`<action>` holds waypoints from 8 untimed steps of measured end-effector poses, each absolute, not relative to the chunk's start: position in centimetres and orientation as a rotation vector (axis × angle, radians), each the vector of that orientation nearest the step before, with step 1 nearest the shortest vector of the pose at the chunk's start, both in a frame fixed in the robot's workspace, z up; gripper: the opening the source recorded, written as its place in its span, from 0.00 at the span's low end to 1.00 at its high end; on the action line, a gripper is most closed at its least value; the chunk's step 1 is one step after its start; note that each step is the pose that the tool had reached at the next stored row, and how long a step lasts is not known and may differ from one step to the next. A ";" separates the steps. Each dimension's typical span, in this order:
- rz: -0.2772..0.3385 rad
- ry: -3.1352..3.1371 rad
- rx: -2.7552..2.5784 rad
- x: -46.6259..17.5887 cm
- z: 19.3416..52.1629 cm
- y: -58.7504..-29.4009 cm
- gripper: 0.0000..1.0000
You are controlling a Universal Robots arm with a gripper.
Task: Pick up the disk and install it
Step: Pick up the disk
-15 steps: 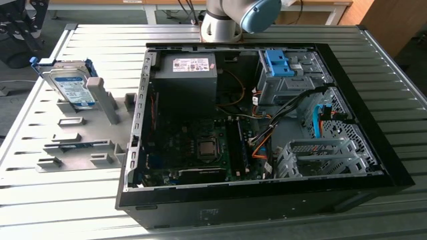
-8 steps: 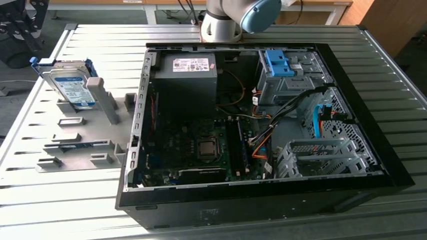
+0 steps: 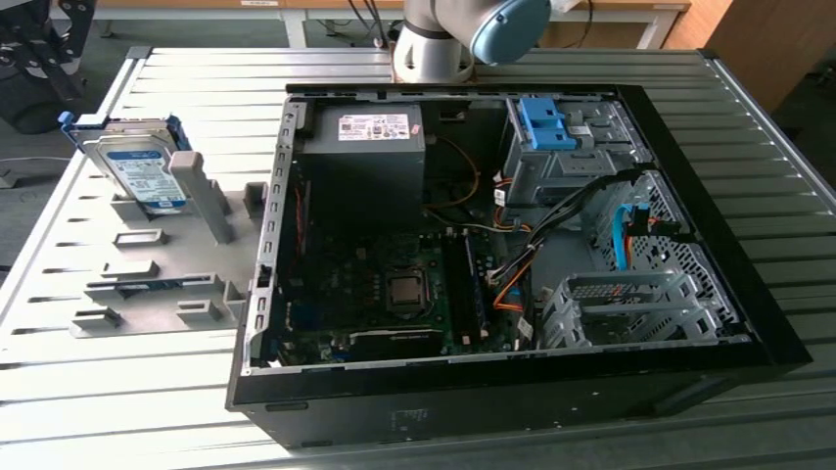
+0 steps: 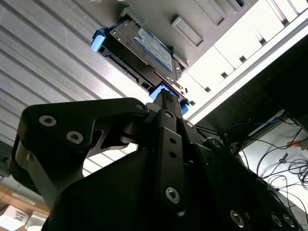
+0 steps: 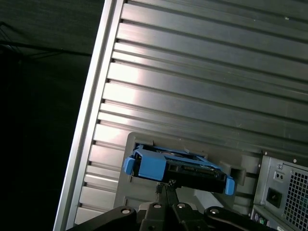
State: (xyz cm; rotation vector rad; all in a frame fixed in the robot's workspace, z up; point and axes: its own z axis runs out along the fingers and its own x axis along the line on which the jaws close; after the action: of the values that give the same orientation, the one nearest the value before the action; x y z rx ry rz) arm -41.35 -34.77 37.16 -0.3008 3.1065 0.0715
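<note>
The disk (image 3: 137, 166) stands in a grey rack (image 3: 157, 294) on the tabletop (image 3: 131, 392), beside the computer case (image 3: 770, 343). The gripper (image 5: 166, 185) hangs near the disk's blue edge, fingers (image 4: 166, 110) close together and empty; squaring to that edge should help.

I see the disk (image 3: 137, 168) standing on the rack (image 3: 160, 292) at the exterior view's left (both on the table (image 3: 196, 88)), the computer case (image 3: 765, 328) just right of them.

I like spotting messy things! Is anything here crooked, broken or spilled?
Nothing looks broken or spilled. The disk leans tilted in its gray stand, which seems made for that. The computer case lies open on its side.
</note>
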 end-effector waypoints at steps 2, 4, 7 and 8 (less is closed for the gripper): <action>0.072 3.106 -0.305 -41.3 37.2 -34.8 0.11; 0.072 3.106 -0.309 -41.3 37.2 -34.8 0.11; 0.072 3.105 -0.316 -41.3 37.2 -34.8 0.11; 0.072 3.105 -0.319 -41.3 37.2 -34.8 0.11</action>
State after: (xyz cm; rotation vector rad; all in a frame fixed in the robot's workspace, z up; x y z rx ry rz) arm -41.35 -34.77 37.16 -0.3188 3.1048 0.0717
